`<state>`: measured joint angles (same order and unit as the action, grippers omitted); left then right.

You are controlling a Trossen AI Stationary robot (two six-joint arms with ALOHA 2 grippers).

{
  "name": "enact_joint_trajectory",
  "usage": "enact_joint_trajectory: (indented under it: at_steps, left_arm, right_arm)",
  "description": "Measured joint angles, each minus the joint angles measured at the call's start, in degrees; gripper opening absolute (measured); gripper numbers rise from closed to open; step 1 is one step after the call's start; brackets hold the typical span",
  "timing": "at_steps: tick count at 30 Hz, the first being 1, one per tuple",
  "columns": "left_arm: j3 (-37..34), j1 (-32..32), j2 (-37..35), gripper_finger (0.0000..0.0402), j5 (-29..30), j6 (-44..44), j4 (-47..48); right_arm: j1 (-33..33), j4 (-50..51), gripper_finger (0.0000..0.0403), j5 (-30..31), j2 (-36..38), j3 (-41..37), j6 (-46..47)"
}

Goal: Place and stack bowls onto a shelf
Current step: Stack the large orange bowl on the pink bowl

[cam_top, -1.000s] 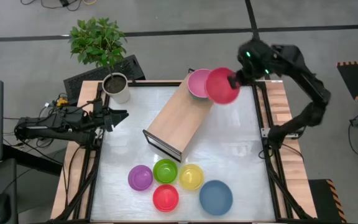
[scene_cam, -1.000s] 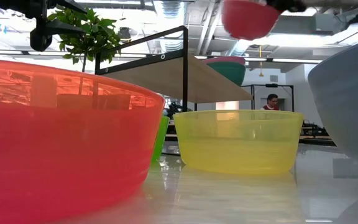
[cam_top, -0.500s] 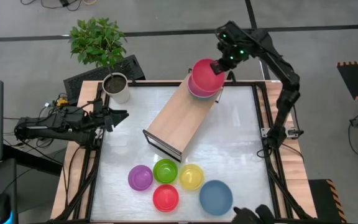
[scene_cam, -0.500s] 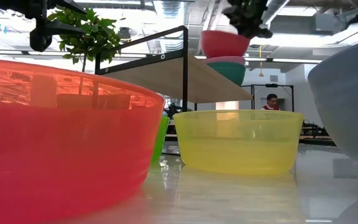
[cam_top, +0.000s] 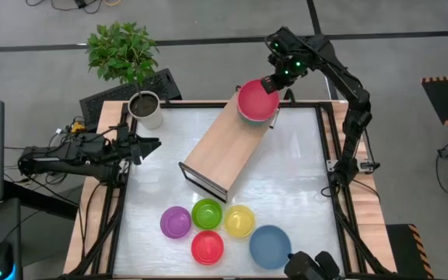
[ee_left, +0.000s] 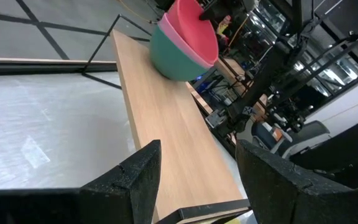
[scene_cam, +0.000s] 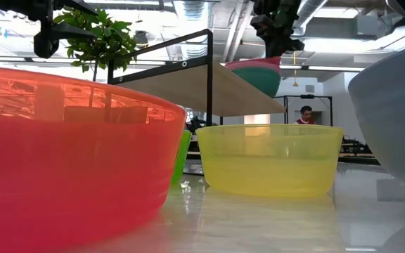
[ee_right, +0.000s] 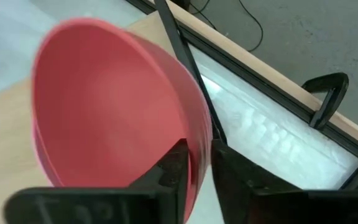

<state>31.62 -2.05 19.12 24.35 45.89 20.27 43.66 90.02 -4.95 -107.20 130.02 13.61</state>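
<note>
red-pink bowl: showing plain red-pink
pink bowl: showing pink
teal bowl: showing teal
shelf: showing light wood on a dark frame
purple bowl: purple
green bowl: green
yellow bowl: translucent yellow
red bowl: red
blue bowl: blue
pot: white

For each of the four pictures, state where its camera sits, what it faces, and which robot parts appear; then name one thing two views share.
High: overhead, looking down; both arms, shelf.
Low: table height, looking across; red bowl near, right gripper above.
Left wrist: along the shelf; left gripper open.
Right wrist: right gripper fingers parted around the red-pink bowl's rim.
Shared: the red-pink bowl, in every view.
</note>
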Motion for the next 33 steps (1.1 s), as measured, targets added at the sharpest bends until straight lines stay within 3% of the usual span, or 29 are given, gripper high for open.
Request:
enact_joint_trajectory:
  at_steps: [5,11,15,22,33]
  left_arm:
    - [0.0,0.0,0.0,0.0193,0.0,0.0,0.0]
    - [0.0,0.0,0.0,0.0193,0.0,0.0,0.0]
    - [0.0,0.0,0.0,0.0193,0.0,0.0,0.0]
    - [0.0,0.0,0.0,0.0193,0.0,0.0,0.0]
    - [0.0,0.0,0.0,0.0193,0.0,0.9,1.7]
  right_arm:
    - [0.0,-1.2,0.0127,0.0,0.0,0.0,-0.6]
    - [0.3,-5.1,0.0130,-0.2,2.8,0.0,-0.2]
    - [0.3,-5.9,0.0109,-0.6,5.5,0.0,-0.2]
    - [0.3,-5.1,0.0018,-4.7,5.8,0.0,-3.8]
    - [1.5,-4.8,0.0042,-7.0,0.3,0.0,-5.9]
